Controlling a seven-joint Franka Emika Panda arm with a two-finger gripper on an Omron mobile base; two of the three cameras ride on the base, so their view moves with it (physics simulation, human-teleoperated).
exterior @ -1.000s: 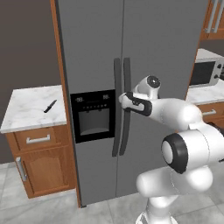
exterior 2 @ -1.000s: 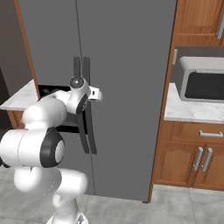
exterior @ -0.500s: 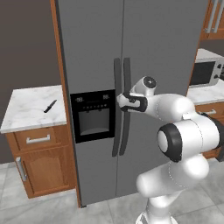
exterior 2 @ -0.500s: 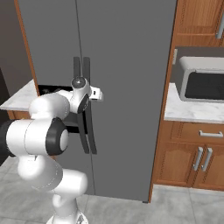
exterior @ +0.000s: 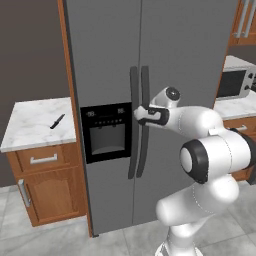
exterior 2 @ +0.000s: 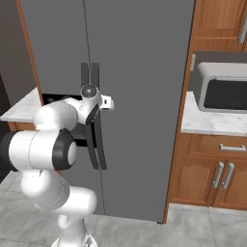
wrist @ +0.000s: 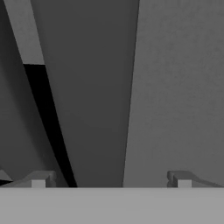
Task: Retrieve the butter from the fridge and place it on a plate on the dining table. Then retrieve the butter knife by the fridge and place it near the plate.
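The grey two-door fridge stands shut, so the butter is hidden. My gripper is pressed up to the dark vertical handles at mid height. In the hand view my open gripper has a wide dark handle running between its two fingertips, without closing on it. The black butter knife lies on the small marble-topped cabinet left of the fridge. The plate and the dining table are out of view.
A microwave sits on the marble counter right of the fridge, over wooden base cabinets. A black dispenser panel is set in the left door. Grey tiled floor lies in front.
The hand has crept slightly left onto the fridge handles and the arm's elbow has swung up and closer to the fridge. The jaws stayed open.
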